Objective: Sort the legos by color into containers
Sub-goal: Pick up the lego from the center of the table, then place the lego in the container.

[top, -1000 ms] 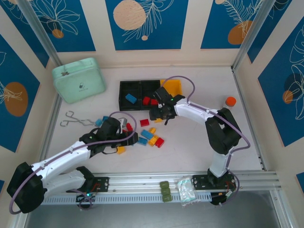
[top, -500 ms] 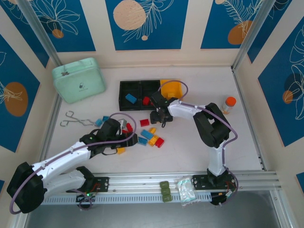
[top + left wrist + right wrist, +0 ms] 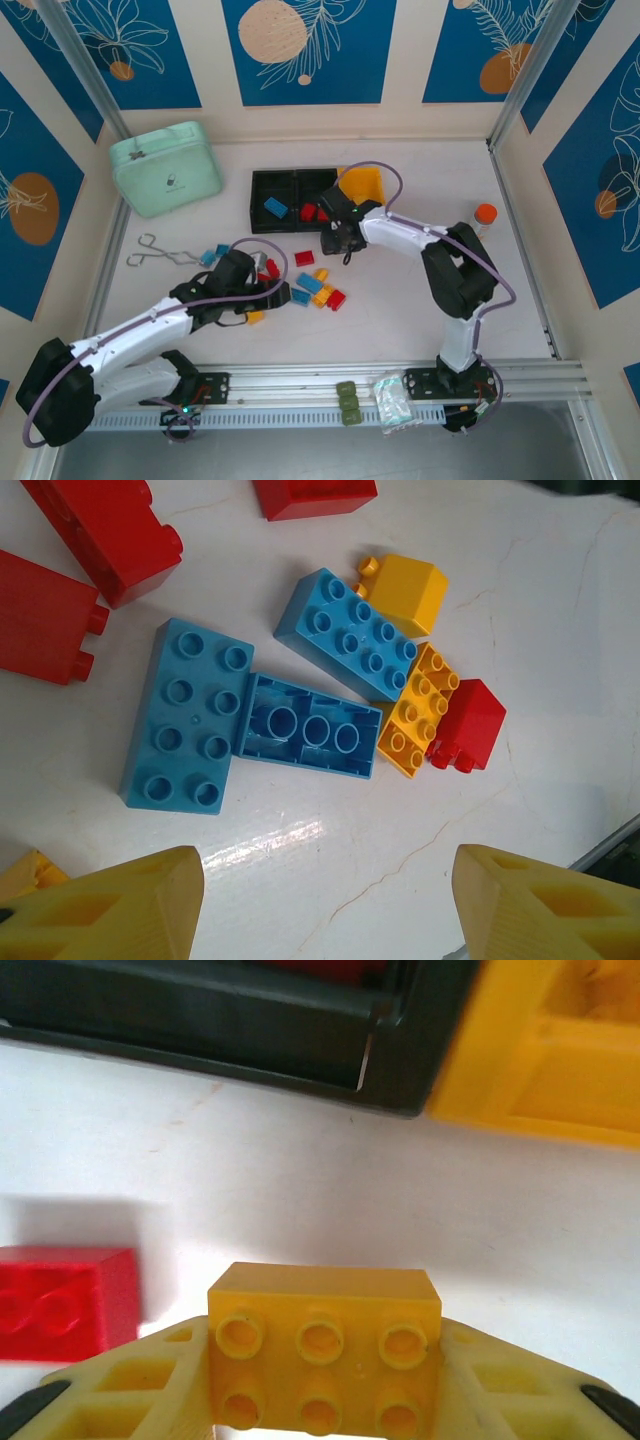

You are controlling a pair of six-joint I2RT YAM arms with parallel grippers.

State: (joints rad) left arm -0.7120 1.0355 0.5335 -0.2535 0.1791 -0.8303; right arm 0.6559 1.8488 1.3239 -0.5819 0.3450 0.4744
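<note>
Your right gripper (image 3: 322,1385) has closed onto a yellow lego (image 3: 322,1310), bottom centre of its wrist view; left gripper (image 3: 325,880) unchanged, half-open, empty above the desk (image 3: 430,810).

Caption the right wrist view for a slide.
Right gripper clamps a yellow brick before the yellow bin; a red brick lies left.

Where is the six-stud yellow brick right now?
The yellow brick sits between the right fingers in the right wrist view, just short of the black bin and yellow bin, a red brick beside it.
</note>
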